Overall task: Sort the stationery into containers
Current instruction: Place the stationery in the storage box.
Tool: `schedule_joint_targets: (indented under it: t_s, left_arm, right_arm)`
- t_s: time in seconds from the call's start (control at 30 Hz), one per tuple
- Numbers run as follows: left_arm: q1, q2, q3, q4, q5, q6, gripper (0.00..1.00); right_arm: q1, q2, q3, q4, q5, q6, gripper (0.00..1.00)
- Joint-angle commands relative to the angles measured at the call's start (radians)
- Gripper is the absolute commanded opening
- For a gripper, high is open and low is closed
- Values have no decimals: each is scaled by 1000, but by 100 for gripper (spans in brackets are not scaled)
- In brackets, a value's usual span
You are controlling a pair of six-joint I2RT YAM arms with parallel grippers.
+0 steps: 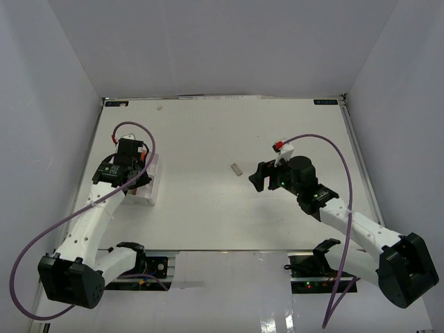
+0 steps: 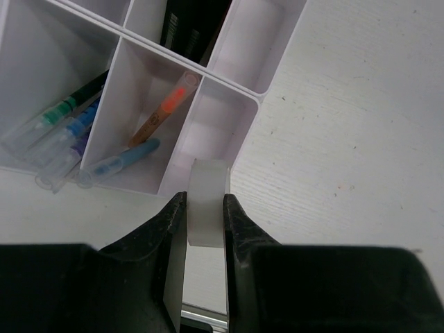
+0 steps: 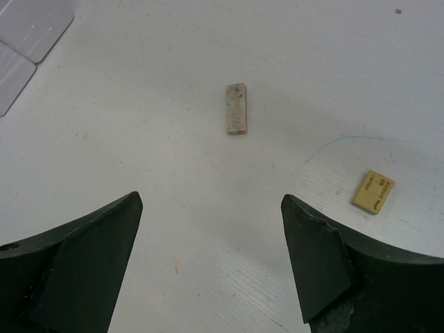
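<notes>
Left arm: the left gripper [image 2: 205, 202] has its fingers drawn narrow, clamped on the flat faces of the tape roll [image 2: 208, 187], which stands on edge between them. The tray [image 2: 258, 97] lies directly ahead of the fingertips. Its nearest corner compartment [image 2: 216, 128] is bare and sits just beyond the roll. The compartments to the left of the fingers hold pens [image 2: 69, 125] and an orange-capped highlighter [image 2: 166, 111]. Judgement: a short advance puts the roll over the bare cell, whose near wall is the edge to pass.

Right arm: the right gripper [image 3: 210, 201] is spread wide and holds nothing. The grey block [image 3: 236, 108] lies ahead of the fingertips, slightly right of centre, flat on the table [image 3: 139, 125]. Its long axis runs away from the fingers, so they would close across its short width. The tan block [image 3: 373, 191] lies ahead of the right finger, apart from the grey one. This arm is the nearer to both blocks, and there is open table around each.
</notes>
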Motion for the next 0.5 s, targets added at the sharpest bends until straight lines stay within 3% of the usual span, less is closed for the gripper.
schedule_joint_targets:
  t_s: [0.0, 0.2, 0.47]
  left_arm:
    - [17, 27, -25, 74, -4, 41, 0]
    - [37, 61, -63, 157, -17, 89, 3]
    - [39, 76, -75, 172, -20, 97, 23]
  right_arm:
    - [-3, -32, -11, 24, 6, -26, 88]
    - [-4, -43, -28, 24, 22, -34, 88]
    - [-13, -18, -19, 12, 99, -21, 88]
